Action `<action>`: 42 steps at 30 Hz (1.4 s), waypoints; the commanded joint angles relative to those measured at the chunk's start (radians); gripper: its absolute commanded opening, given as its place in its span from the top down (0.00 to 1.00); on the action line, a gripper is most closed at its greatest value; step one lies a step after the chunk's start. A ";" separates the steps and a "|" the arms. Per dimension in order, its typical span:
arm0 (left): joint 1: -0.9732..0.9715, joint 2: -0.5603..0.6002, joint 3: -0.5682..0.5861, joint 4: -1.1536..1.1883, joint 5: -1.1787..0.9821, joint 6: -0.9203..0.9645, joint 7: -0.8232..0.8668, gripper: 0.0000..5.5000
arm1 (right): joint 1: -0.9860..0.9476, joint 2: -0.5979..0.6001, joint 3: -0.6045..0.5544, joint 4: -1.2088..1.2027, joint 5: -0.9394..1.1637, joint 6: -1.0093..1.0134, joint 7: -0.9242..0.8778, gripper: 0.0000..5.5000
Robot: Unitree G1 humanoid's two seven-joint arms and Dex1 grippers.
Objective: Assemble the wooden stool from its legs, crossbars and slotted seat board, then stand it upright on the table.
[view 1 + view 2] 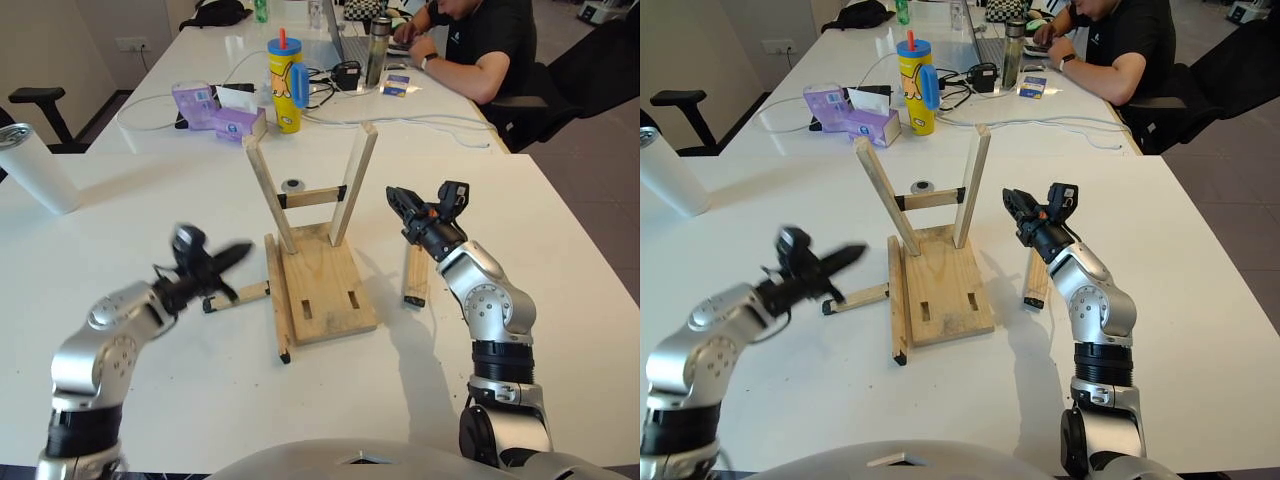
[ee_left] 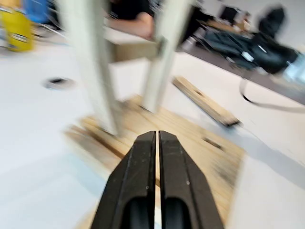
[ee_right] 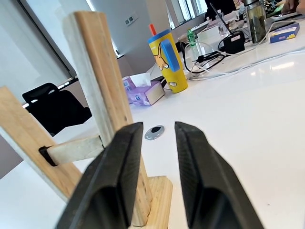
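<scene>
- Seat board [image 1: 330,290] is being carried flat by the white table [image 1: 560,260], between the two arms.
- Upright legs [image 1: 352,185] are being held in the board's far end, leaning apart and joined by a crossbar [image 1: 312,197].
- Loose leg [image 1: 277,298] is lying along the board's left edge, touching it.
- Second loose leg [image 1: 414,280] is lying right of the board, by the right arm.
- Short bar [image 1: 248,292] is lying left of the board, just beside the left gripper [image 1: 240,252].
- Left gripper is moving fast above the table, fingers [image 2: 138,181] pressed together, nothing gripped.
- Right gripper [image 1: 396,198] is being held just right of the upright legs, fingers [image 3: 202,176] parted, nothing between them.
</scene>
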 commanded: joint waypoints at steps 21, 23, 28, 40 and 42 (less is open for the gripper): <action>-0.076 -0.139 -0.131 -0.095 0.051 0.390 0.383 0.54 | 0.002 0.004 0.004 -0.013 -0.001 0.005 -0.008 0.78; -0.091 -0.118 -0.163 -0.120 0.084 0.398 0.399 0.54 | 0.004 0.005 0.004 -0.014 -0.001 0.006 -0.008 0.78; -0.092 -0.053 -0.245 -0.106 0.184 0.376 0.411 0.54 | 0.008 0.009 0.002 -0.019 0.001 0.005 -0.013 0.78; -0.081 0.005 -0.274 -0.063 0.222 0.321 0.329 0.63 | 0.017 0.015 -0.003 -0.022 0.001 -0.006 -0.019 0.78; -0.077 0.015 -0.273 -0.037 0.225 0.303 0.310 0.69 | 0.018 0.017 -0.004 -0.023 0.001 -0.007 -0.020 0.78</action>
